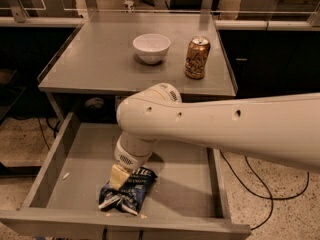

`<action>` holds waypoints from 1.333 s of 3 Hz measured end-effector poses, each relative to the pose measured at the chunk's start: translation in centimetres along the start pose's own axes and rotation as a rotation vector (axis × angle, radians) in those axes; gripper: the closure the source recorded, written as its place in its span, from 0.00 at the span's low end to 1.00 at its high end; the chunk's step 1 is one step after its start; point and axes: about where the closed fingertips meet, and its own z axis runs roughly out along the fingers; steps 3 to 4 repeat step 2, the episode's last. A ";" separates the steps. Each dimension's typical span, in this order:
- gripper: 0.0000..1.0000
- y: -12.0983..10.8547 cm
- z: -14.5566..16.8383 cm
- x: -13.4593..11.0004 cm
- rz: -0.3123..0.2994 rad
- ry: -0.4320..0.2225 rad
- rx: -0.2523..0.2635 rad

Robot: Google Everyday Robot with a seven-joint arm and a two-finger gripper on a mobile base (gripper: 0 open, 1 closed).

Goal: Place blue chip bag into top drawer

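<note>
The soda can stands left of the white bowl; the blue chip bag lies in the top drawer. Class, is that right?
No: the camera view shows the soda can right of the white bowl. The blue chip bag does lie in the top drawer, under the gripper.

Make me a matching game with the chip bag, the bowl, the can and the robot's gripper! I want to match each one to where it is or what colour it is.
Things:
1. blue chip bag
2. bowl
3. soda can
4. gripper

Matches:
A. white, on the tabletop
B. low inside the drawer, at the bag's upper edge
C. lying on the floor of the open top drawer
D. orange-brown, standing to the right of the bowl

Pairs: 1-C, 2-A, 3-D, 4-B
</note>
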 end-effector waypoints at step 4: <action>0.00 0.0 0.0 0.0 0.000 0.000 0.000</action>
